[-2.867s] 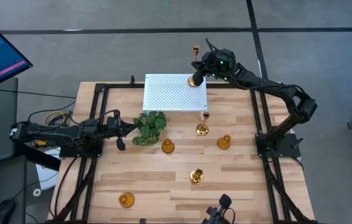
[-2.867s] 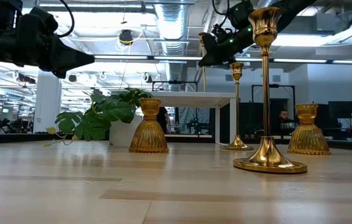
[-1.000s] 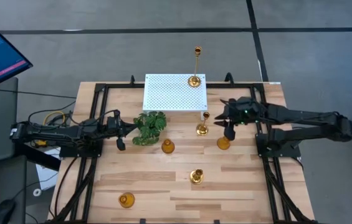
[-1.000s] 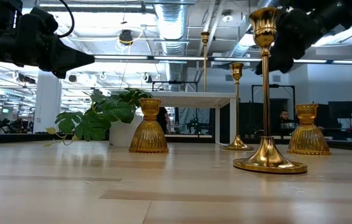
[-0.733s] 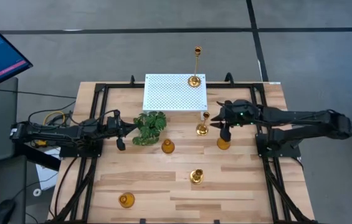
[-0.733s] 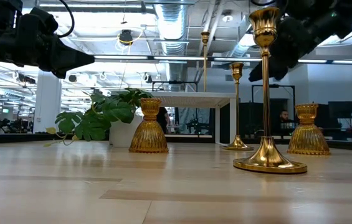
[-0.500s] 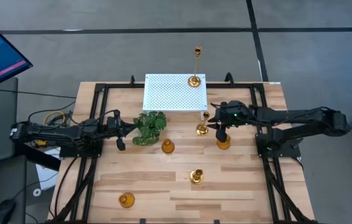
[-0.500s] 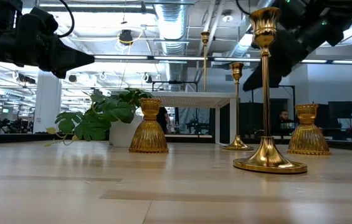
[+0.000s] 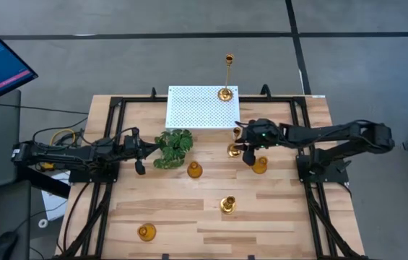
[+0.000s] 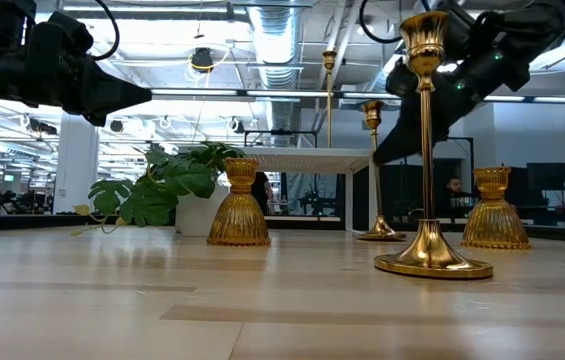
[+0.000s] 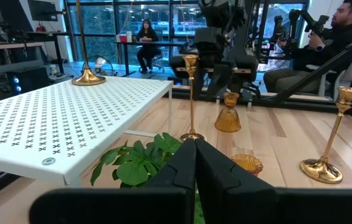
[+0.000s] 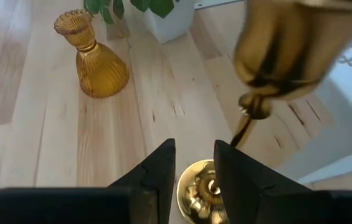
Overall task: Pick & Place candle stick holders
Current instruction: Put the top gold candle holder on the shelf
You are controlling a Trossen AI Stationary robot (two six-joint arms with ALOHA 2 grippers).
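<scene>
Right wrist view showing the right gripper [image 12: 194,163] hovering open-jawed around the thin stem of the tall shiny gold candle stick holder [image 12: 250,127], standing on the wooden table [image 9: 189,217] just beside the white perforated platform [image 9: 202,107]. Risking a topple: closing off-centre or nudging sideways, tipping the top-heavy holder. Farther off, left gripper [image 11: 194,163] waiting with fingers together by the green leafy plant [image 9: 172,146].

Overhead, table-level, two wrist views (table [image 9: 189,209] shared)

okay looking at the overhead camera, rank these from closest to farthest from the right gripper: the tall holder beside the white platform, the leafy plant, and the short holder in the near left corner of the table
1. Tall holder, directly at the right gripper, beside the white platform.
2. Leafy plant, farther toward the left arm, mid-table.
3. Short holder, farthest, at the table's near left corner.
</scene>
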